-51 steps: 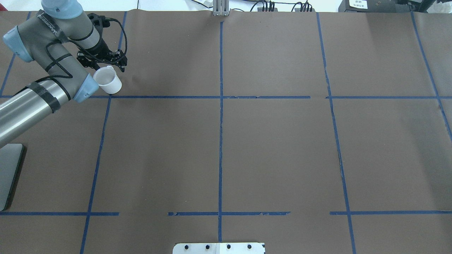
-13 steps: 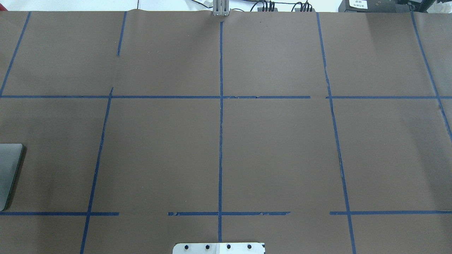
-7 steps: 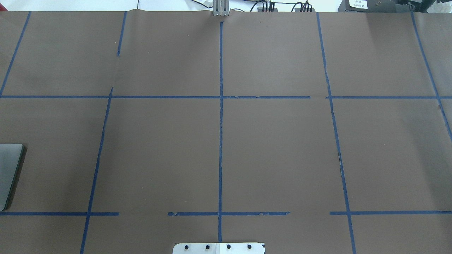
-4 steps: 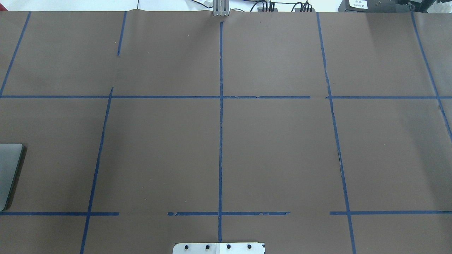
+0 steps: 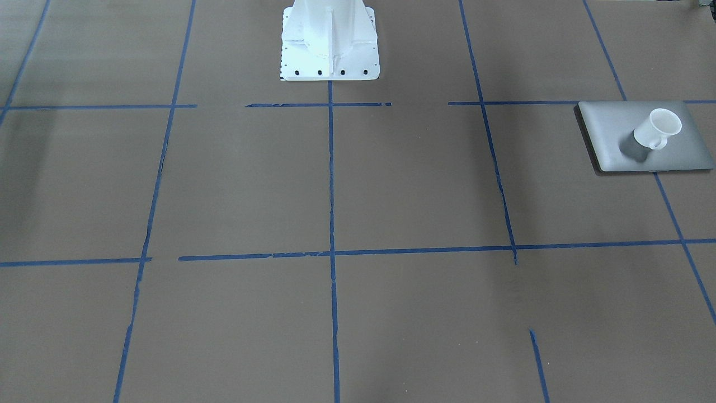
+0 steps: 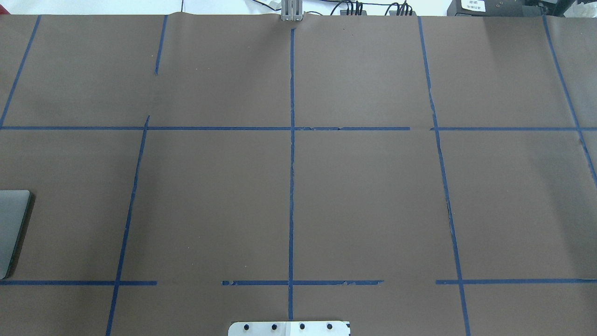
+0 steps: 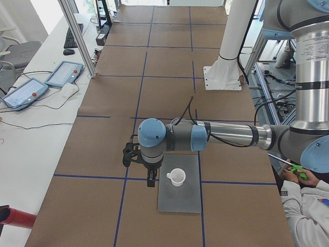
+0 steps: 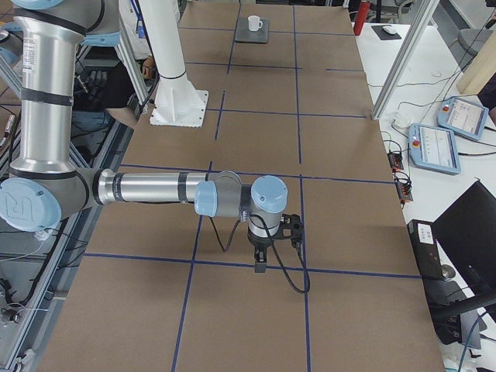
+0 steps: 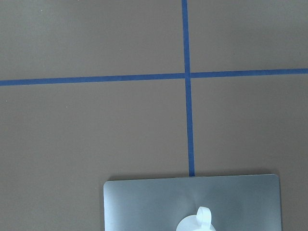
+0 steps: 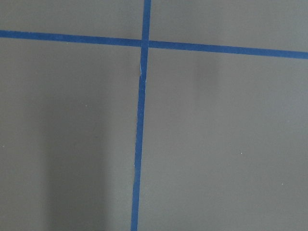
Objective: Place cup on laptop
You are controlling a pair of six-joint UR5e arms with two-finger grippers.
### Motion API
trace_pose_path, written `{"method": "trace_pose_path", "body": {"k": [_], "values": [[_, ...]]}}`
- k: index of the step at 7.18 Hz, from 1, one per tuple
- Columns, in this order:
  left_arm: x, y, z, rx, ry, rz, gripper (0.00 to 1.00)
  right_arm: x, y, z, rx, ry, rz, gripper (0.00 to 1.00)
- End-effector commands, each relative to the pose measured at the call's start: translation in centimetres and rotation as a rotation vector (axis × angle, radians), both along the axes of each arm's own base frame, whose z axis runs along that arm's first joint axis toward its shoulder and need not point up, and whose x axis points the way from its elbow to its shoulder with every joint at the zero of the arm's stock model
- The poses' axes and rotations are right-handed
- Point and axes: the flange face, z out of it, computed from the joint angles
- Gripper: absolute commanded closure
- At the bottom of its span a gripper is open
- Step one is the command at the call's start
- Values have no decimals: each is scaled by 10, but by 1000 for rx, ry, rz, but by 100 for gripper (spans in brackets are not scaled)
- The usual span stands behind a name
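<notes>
White cup newly on laptop

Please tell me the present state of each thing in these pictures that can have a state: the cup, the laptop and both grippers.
cup: upright, mouth up, standing on the laptop's lid, free of any gripper.
laptop: closed, lying flat on the table.
left gripper: beside the laptop, apart from the cup; open or shut cannot be told.
right gripper: over bare table, far from the cup; open or shut cannot be told.
</notes>
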Motion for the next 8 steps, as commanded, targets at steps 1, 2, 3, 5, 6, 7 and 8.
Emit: {"method": "trace_pose_path", "body": {"k": [1,2,3,5,6,7,8], "values": [[2,1,1,-4,-5,9,0,0,0,0,-1,-1,0,0],[7,-1,1,-2,-7,20,0,0,0,0,-1,-1,0,0],[7,-1,1,-4,-7,22,0,0,0,0,-1,-1,0,0],[8,-2,-2,2,-7,23,0,0,0,0,-1,-1,0,0],[8,-2,-1,2,-7,23,0,0,0,0,1,-1,0,0],[8,-2,-2,5,-7,24,0,0,0,0,1,-1,0,0],[8,-2,-1,3,-7,24,0,0,0,0,-1,-1,0,0]]}}
